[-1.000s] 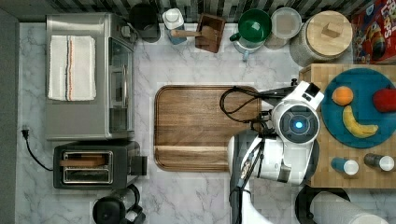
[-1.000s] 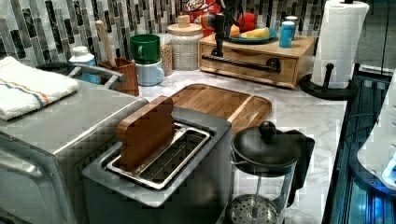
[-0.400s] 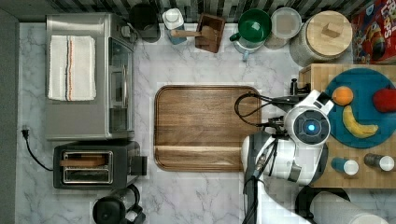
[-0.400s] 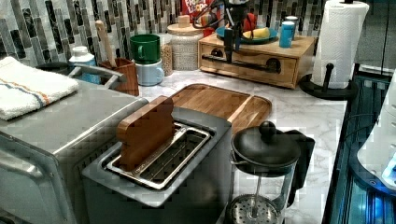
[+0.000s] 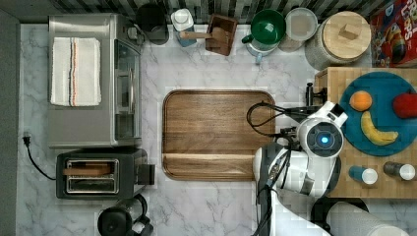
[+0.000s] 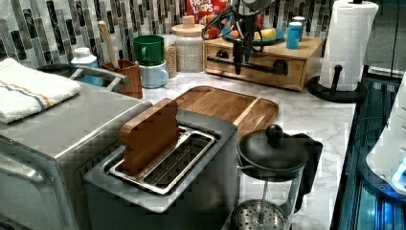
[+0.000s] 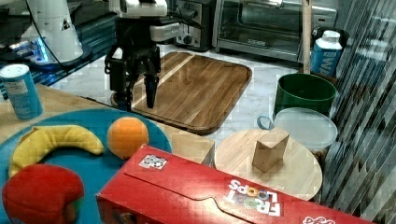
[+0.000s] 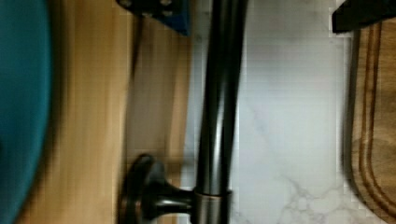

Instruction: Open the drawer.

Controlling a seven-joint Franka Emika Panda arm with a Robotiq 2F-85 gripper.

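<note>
The drawer (image 6: pixel 261 61) is the light wood front of a low box at the back of the counter, and its front sits flush with the box. A long black bar handle (image 6: pixel 268 68) runs across it. My gripper (image 6: pixel 243 58) hangs straight down in front of the drawer, open, with one finger on each side of the handle. In the wrist view the handle (image 8: pixel 219 112) runs between the two fingertips (image 8: pixel 156 9) with room on both sides. The right view shows my gripper (image 7: pixel 135 91) with its fingers spread, above the box's front edge.
A dark walnut cutting board (image 5: pixel 216 132) lies on the marble just in front of the drawer. On the box stand a blue plate (image 5: pixel 381 88) with fruit and two small bottles. A paper towel roll (image 6: pixel 349 43), a cereal box (image 7: pixel 224 196) and a lidded canister (image 5: pixel 344 39) are close by.
The arm has moved lower and a little toward the top view's bottom, in front of the drawer box. In the left view the gripper has come down over the handle.
</note>
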